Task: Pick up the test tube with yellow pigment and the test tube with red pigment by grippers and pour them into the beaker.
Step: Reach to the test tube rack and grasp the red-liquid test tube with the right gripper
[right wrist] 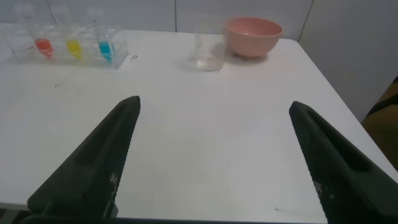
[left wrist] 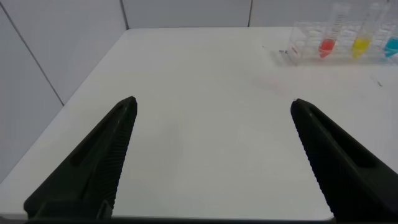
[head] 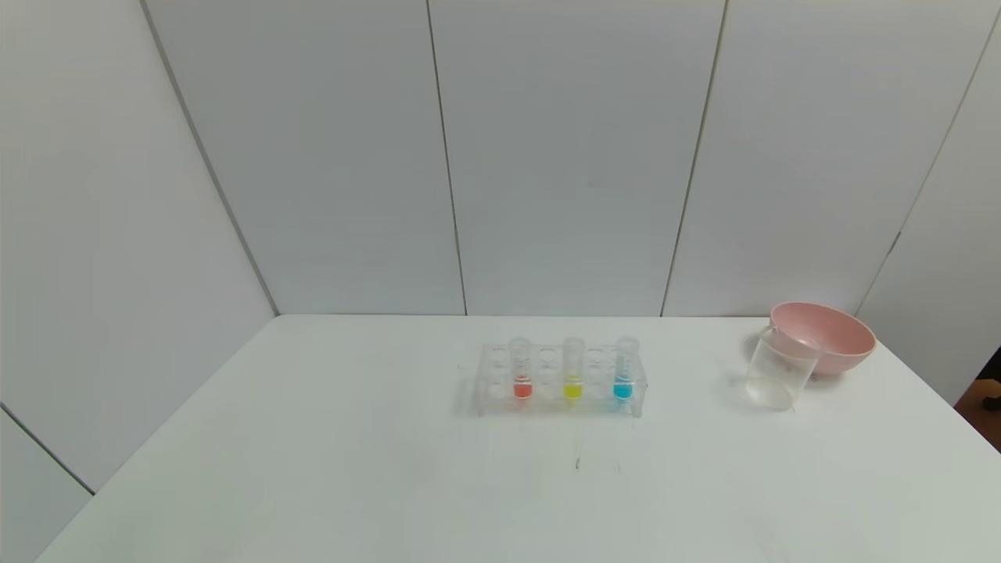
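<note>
A clear rack (head: 559, 381) stands mid-table and holds three upright tubes. The test tube with red pigment (head: 522, 369) is on the left, the test tube with yellow pigment (head: 572, 369) in the middle, a blue-liquid tube (head: 624, 369) on the right. The clear beaker (head: 780, 367) stands at the right. My left gripper (left wrist: 213, 102) is open and empty above the table's near left part; the rack (left wrist: 339, 42) shows far off. My right gripper (right wrist: 214, 102) is open and empty over the near right part; the beaker (right wrist: 208, 46) and rack (right wrist: 65, 43) lie beyond. Neither gripper shows in the head view.
A pink bowl (head: 825, 337) sits just behind the beaker, touching or nearly touching it, near the table's right edge; it also shows in the right wrist view (right wrist: 252, 35). White wall panels close in the back and left. A small dark mark (head: 577, 463) lies before the rack.
</note>
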`<state>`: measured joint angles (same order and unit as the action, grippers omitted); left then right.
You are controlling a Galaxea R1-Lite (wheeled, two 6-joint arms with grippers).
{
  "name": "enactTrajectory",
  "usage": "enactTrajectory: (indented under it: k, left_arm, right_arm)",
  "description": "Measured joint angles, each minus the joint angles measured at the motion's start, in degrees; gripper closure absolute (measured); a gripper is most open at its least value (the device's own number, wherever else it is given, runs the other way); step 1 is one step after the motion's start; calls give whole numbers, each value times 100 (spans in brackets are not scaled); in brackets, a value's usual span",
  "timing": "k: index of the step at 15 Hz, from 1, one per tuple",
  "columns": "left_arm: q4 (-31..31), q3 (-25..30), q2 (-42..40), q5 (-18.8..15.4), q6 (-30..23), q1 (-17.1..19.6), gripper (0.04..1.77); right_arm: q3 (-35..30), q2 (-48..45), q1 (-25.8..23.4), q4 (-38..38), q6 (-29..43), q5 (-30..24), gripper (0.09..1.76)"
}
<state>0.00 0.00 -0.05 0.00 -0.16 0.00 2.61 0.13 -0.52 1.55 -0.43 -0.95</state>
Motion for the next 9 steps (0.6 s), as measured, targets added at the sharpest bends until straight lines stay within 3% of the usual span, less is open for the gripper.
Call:
enactTrajectory:
  k: [5,9]
  left_arm:
    - [0,0,0,0,0,0,5]
    - [0,0,0,0,0,0,5]
  right_arm:
    - [1521,1169,-2,367,40,-202,14]
    - [2870,3250,-13,-373,234,-238,14]
